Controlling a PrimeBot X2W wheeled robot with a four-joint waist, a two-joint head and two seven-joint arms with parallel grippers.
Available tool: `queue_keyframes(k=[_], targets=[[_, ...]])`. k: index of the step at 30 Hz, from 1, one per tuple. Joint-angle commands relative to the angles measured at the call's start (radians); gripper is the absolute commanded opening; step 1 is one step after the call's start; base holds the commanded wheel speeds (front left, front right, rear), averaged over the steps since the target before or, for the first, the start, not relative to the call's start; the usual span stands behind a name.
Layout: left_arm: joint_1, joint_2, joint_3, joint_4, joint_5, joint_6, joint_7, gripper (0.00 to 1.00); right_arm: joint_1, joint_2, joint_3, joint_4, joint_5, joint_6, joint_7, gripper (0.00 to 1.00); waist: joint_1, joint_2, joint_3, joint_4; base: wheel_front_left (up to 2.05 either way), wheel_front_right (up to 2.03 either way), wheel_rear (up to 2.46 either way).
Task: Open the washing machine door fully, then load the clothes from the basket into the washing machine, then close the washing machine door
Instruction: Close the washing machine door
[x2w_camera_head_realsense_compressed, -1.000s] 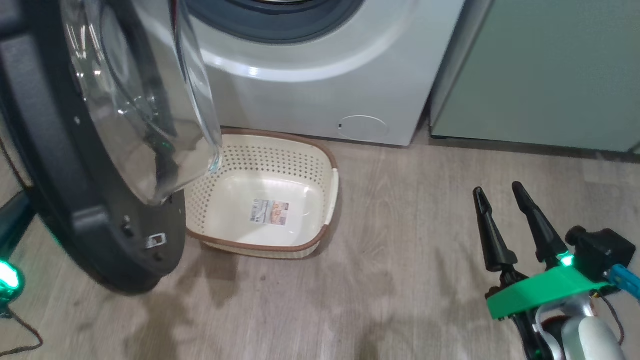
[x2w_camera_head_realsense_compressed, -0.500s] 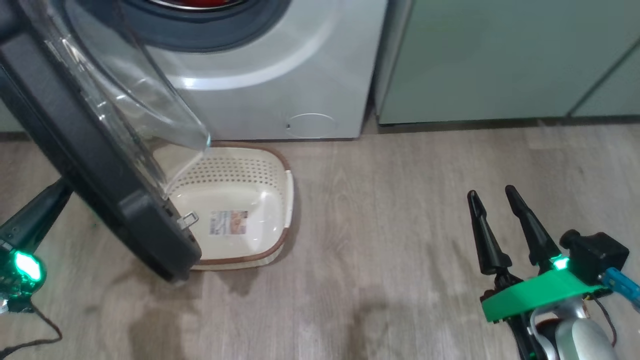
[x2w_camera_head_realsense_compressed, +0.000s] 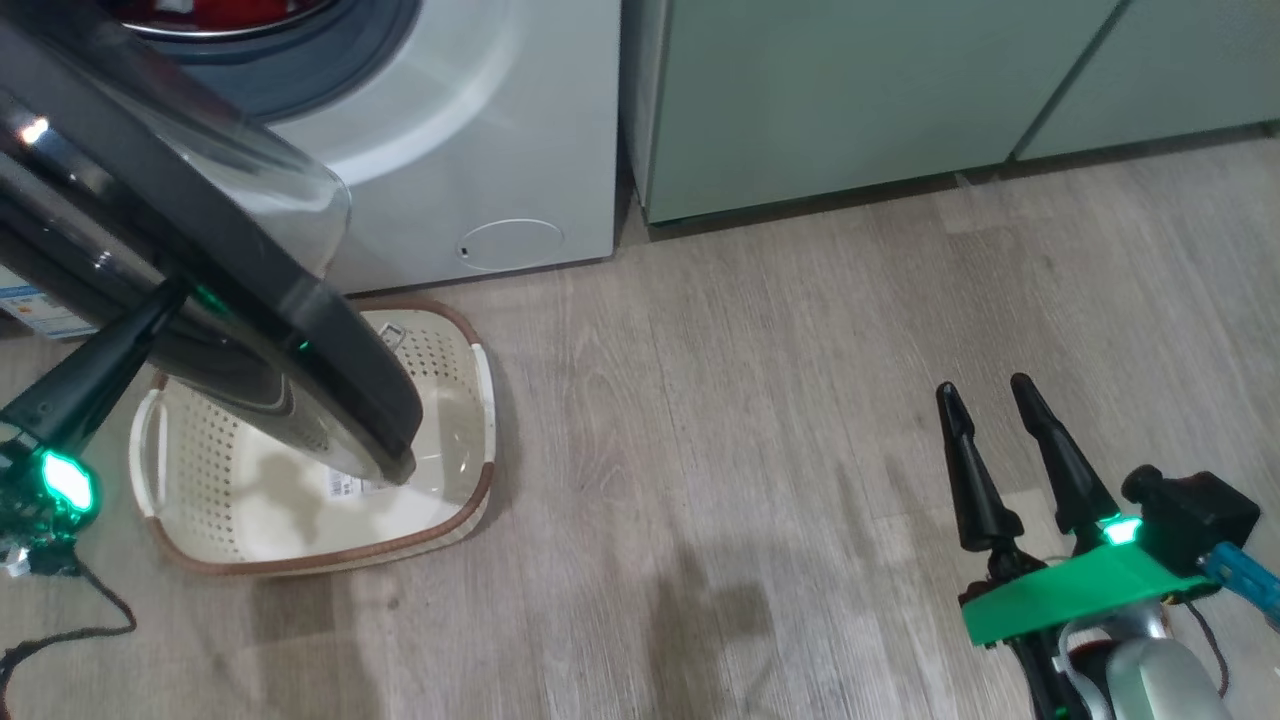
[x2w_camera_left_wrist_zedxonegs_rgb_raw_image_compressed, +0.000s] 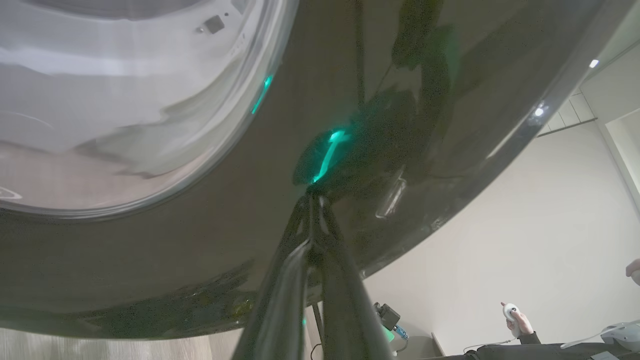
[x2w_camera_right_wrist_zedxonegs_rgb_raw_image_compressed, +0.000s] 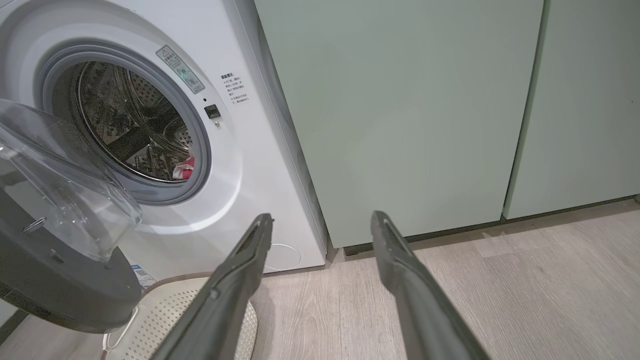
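Washing machine door (x2w_camera_head_realsense_compressed: 330, 370) partway out from the washing machine (x2w_camera_head_realsense_compressed: 480, 150), left tips on its rim.
I see the door's black rim and glass bowl hanging over the basket (x2w_camera_head_realsense_compressed: 200, 450), which sits on the floor (x2w_camera_head_realsense_compressed: 750, 400) just in front of the machine. Red clothes (x2w_camera_right_wrist_zedxonegs_rgb_raw_image_compressed: 185, 169) lie inside the machine's drum. Left gripper (x2w_camera_left_wrist_zedxonegs_rgb_raw_image_compressed: 312, 200) has its jaws pinched together, tips against the door's glossy outer face. Right gripper (x2w_camera_head_realsense_compressed: 985, 385) hovers over the floor well apart from the machine, on the robot's right and before the green cabinets (x2w_camera_head_realsense_compressed: 850, 90). Its jaws are spread wide, holding nothing.
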Motion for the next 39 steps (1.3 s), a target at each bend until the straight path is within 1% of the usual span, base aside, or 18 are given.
queue_keyframes(k=[1,8,14,17,20,21,22,23,24,27,31,34,39], targets=[[-0.046,0.025,0.031,-0.039,0.006,0.005,0.0,0.0,-0.027,-0.008,0.022,-0.03,0.007,0.0,-0.011,1.0,0.0,0.0,0.005,-0.006,0.0,0.0,0.0],[-0.055,0.014,0.038,-0.039,-0.002,0.003,-0.009,0.0,-0.032,-0.008,0.02,-0.025,0.012,0.0,-0.022,1.0,0.0,0.0,0.019,-0.009,0.0,0.0,0.0],[-0.036,-0.005,0.06,-0.049,-0.015,-0.006,-0.022,0.0,-0.038,-0.008,0.017,-0.018,0.012,0.0,-0.029,1.0,0.0,0.0,0.024,0.01,0.0,0.0,0.0],[-0.01,-0.025,0.076,-0.059,-0.022,-0.015,-0.033,0.0,-0.042,-0.008,0.019,-0.015,0.014,0.0,-0.032,1.0,0.0,0.0,0.024,0.02,0.0,0.0,0.0],[0.02,-0.065,0.103,-0.068,-0.041,-0.029,-0.058,0.0,-0.044,-0.008,0.02,-0.011,0.015,0.0,-0.034,1.0,0.0,0.0,0.023,0.03,0.0,0.0,0.0],[0.032,-0.081,0.111,-0.071,-0.048,-0.033,-0.067,0.03,-0.044,-0.008,0.02,-0.01,0.015,0.0,-0.035,1.0,0.0,0.0,0.022,0.034,0.0,0.0,0.0],[0.044,-0.098,0.121,-0.073,-0.054,-0.037,-0.078,0.45,-0.044,-0.008,0.02,-0.008,0.014,0.0,-0.035,1.0,0.0,0.0,0.021,0.038,0.0,0.0,0.0],[0.055,-0.114,0.129,-0.075,-0.06,-0.041,-0.088,0.98,-0.044,-0.008,0.02,-0.007,0.014,0.0,-0.035,1.0,0.0,0.0,0.021,0.041,0.0,0.0,0.0],[0.067,-0.13,0.136,-0.077,-0.063,-0.045,-0.097,1.0,-0.044,-0.008,0.02,-0.006,0.013,0.0,-0.035,1.0,0.0,0.0,0.019,0.045,0.0,0.0,0.0],[0.101,-0.171,0.163,-0.067,-0.053,-0.054,-0.15,1.0,-0.043,-0.008,0.022,-0.005,0.01,0.0,-0.032,1.0,0.0,0.0,0.014,0.053,0.0,0.0,0.0],[0.153,-0.209,0.165,-0.067,-0.056,-0.064,-0.2,1.0,-0.038,-0.008,0.018,-0.004,0.007,0.0,-0.027,1.0,0.0,0.0,0.004,0.064,0.0,0.0,0.0],[0.191,-0.223,0.148,-0.069,-0.073,-0.07,-0.234,1.0,-0.033,-0.008,0.015,-0.005,0.004,0.0,-0.023,1.0,0.0,0.0,-0.005,0.075,0.0,0.0,0.0],[0.255,-0.229,0.097,-0.068,-0.12,-0.076,-0.297,1.0,-0.025,-0.008,0.013,-0.006,0.0,0.0,-0.011,1.0,0.0,0.0,-0.024,0.085,0.0,0.0,0.0]])
